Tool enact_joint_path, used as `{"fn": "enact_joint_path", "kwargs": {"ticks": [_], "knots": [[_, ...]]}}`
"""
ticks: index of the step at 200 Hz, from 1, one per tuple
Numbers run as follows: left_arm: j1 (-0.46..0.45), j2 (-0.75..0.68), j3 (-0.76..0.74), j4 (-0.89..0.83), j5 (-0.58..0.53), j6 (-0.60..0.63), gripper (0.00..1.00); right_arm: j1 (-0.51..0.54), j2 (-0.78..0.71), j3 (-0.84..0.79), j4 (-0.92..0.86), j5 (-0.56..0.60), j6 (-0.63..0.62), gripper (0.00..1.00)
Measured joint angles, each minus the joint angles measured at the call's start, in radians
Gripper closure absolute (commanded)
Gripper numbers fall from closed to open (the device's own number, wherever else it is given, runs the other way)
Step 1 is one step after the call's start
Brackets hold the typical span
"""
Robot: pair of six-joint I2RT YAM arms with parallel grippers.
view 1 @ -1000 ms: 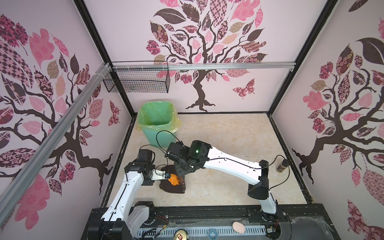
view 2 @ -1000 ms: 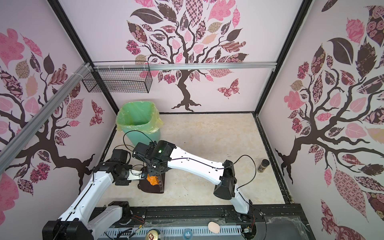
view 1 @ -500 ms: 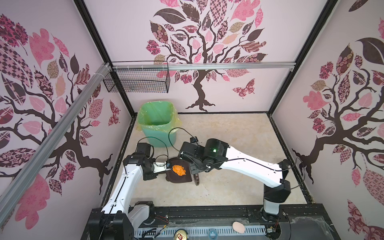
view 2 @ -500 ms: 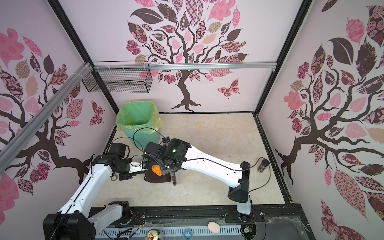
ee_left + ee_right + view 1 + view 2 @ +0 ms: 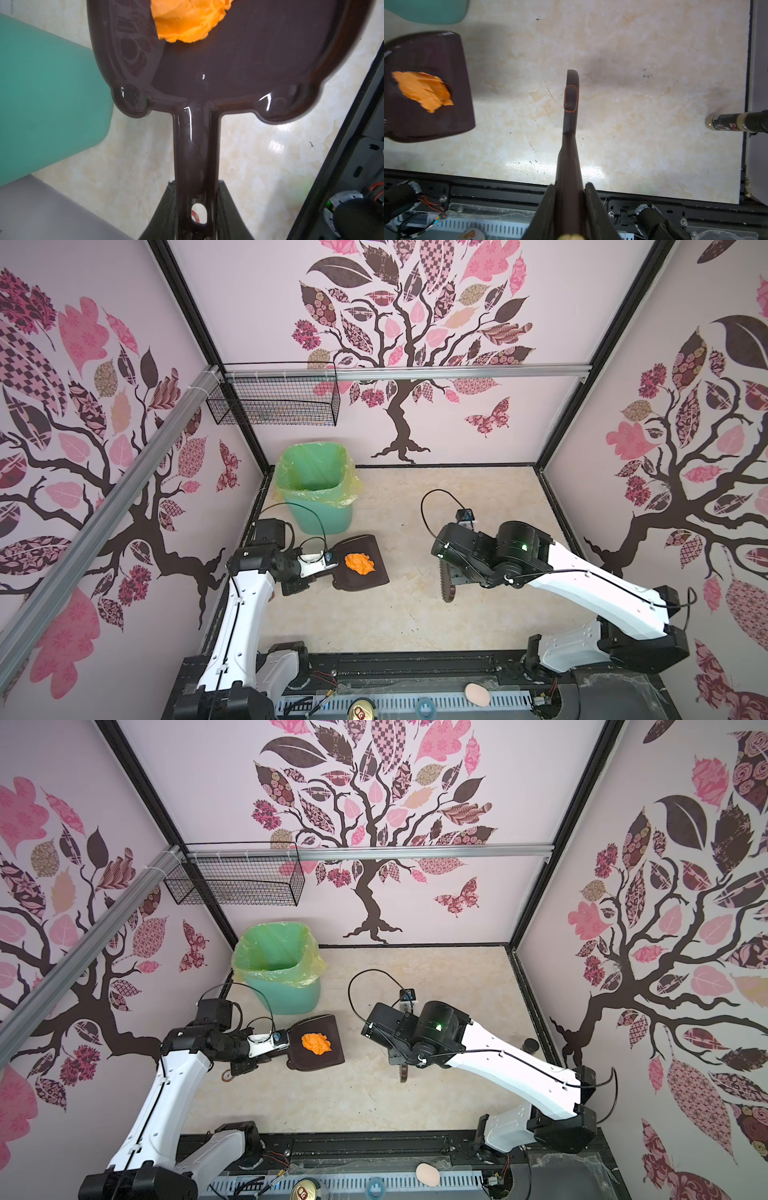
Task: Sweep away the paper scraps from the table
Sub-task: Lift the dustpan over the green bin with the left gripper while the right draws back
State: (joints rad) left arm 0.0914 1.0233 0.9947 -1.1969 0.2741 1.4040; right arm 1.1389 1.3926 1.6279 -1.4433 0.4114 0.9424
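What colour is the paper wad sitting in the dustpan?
Bright orange; the paper wad shows best in the left wrist view.

Readable text: none in any of the views.
Bottle label (image 5: 724, 124): red and white print, too blurred to read.
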Motion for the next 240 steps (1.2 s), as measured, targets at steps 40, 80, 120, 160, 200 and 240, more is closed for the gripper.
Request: {"fn": "enact_joint_path", "kwargs": {"ticks": [40, 80, 120, 160, 200, 240], "knots": [[0.003, 0.041, 0.188, -0.096, -0.005, 0.035, 1.00, -0.009, -0.001, -0.081, 0.046, -0.014, -0.001, 1.00], [0.011, 0.138, 0.399, -0.195, -0.007, 0.053, 1.00, -0.018, -0.001, -0.092, 0.087, -0.023, -0.024, 1.00], [0.020, 0.254, 0.603, -0.295, -0.006, 0.065, 1.00, -0.023, -0.001, -0.092, 0.113, -0.032, -0.049, 1.00], [0.046, 0.368, 0.803, -0.376, -0.002, 0.076, 1.00, -0.024, -0.001, -0.120, 0.145, -0.045, -0.061, 1.00], [0.098, 0.523, 1.064, -0.430, 0.010, 0.096, 1.00, -0.028, -0.001, -0.142, 0.161, -0.056, -0.075, 1.00], [0.137, 0.649, 1.201, -0.430, 0.017, 0.105, 1.00, -0.029, -0.001, -0.150, 0.180, -0.067, -0.085, 1.00]]}}
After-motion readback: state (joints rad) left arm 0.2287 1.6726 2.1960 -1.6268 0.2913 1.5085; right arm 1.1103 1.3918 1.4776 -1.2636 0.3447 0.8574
